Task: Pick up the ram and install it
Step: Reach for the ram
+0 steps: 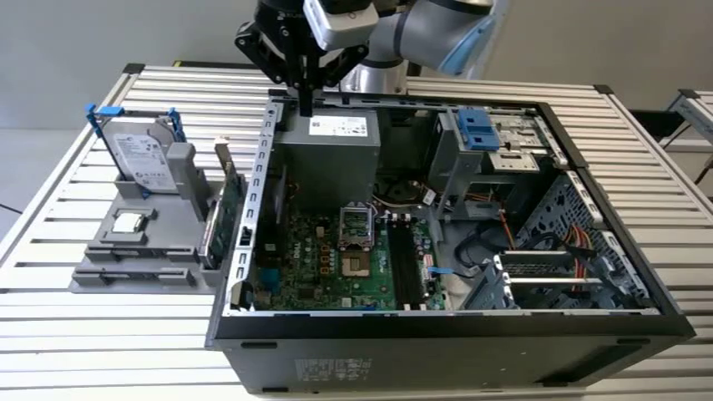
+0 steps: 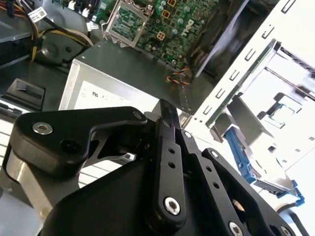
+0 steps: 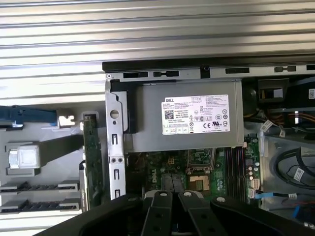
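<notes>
Black hand point(image 1: 303, 109), fingers together and empty, hangs clear above the case's point(image 1: 446, 324) rear edge; an expansion card stands edge-on in the grey holder point(image 1: 112, 280) beside the case, long axis along its wall

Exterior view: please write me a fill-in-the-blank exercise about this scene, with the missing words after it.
1. The gripper hangs above the power supply, which carries a ___ label.
2. The hard drive stands upright with ___ clips at its top.
3. The gray holder sits outside the computer case, at the exterior view's ___.
Missing words: white; blue; left.
</notes>
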### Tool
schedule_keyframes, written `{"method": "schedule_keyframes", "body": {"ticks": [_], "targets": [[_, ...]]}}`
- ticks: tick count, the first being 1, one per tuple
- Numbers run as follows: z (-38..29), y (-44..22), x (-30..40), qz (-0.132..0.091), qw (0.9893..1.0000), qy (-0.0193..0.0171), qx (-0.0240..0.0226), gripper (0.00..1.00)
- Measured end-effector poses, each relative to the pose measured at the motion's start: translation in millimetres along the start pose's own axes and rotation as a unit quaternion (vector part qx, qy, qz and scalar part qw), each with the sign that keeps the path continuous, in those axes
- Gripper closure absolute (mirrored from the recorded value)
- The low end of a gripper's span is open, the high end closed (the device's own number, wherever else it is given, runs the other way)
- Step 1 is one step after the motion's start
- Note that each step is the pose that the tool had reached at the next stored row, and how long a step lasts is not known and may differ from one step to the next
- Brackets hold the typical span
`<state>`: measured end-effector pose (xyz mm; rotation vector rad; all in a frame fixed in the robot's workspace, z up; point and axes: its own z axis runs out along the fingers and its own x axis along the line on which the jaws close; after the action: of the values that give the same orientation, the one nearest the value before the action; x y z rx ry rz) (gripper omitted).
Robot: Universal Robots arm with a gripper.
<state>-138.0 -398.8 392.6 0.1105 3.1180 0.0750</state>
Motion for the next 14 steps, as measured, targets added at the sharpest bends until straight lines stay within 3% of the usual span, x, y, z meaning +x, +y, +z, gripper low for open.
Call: {"method": "schedule_keyframes", "body": {"ticks": [14], "targets": [[-0.5, -1.6, 21.8, 0.000, 1.0000, 0.0000, 0.0000, 1.00]]}}
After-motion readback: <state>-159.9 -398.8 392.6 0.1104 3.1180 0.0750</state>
